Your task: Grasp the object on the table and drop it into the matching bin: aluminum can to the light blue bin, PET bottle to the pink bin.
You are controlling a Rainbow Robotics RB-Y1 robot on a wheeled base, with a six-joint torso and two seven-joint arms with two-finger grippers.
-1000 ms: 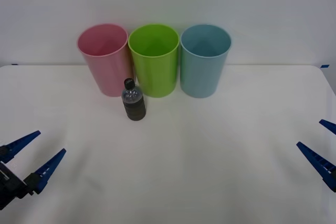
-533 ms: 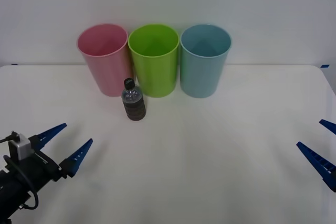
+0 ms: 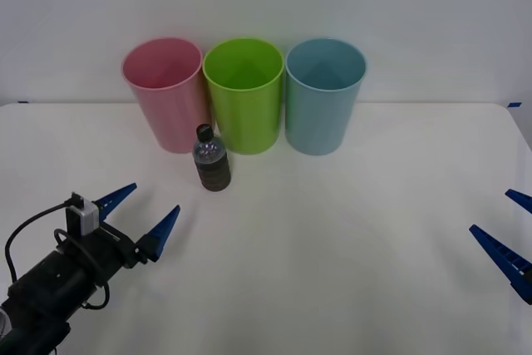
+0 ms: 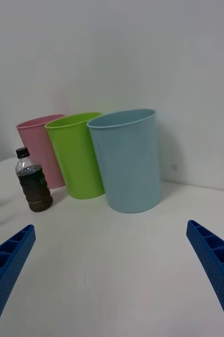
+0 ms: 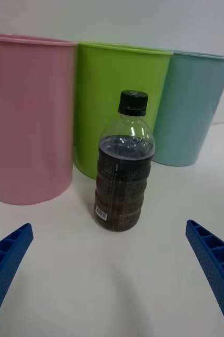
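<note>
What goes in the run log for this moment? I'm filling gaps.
phase: approach | left gripper: open, short of PET bottle | bottle: upright on table, before pink bin | right gripper: open, idle at right edge

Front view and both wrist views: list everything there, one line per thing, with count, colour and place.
pink bin: 1, pink, back of the table, leftmost of the row
lime green bin: 1, lime green, middle of the row
light blue bin: 1, pale blue, rightmost of the row
PET bottle: 1, clear with black cap and dark lower body, upright just before the pink and green bins
table: 1, white, under everything
left gripper: 1, blue, jaws open, near left, pointing at the bottle
right gripper: 1, blue, jaws open, right edge
</note>
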